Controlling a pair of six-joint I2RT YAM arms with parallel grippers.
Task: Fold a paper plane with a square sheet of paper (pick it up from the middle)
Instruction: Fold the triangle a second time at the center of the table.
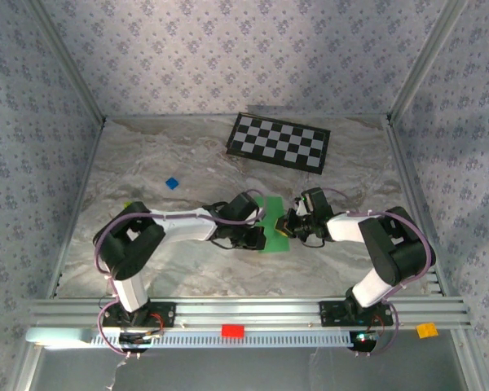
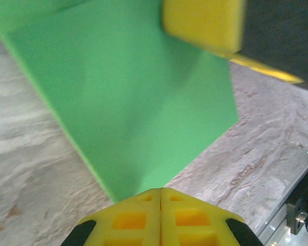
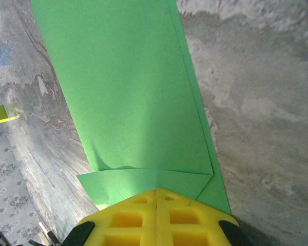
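The square sheet of paper (image 1: 271, 239) is bright green and folded into a long strip, lying between my two grippers at the table's middle. My left gripper (image 1: 259, 226) is at its left edge. In the left wrist view the left gripper (image 2: 160, 190) has its jaws pressed together over a corner of the paper (image 2: 143, 102). My right gripper (image 1: 286, 226) is at the paper's right edge. In the right wrist view the right gripper (image 3: 155, 190) is shut on the paper (image 3: 128, 92) at a narrow folded-over flap. One yellow finger (image 2: 203, 23) of the right gripper shows above the paper.
A black-and-white checkerboard (image 1: 279, 141) lies at the back. A tiny blue block (image 1: 173, 182) sits left of centre, and a yellow-green block (image 3: 4, 113) lies further left. Patterned walls close three sides. An aluminium rail (image 1: 253, 311) runs along the front.
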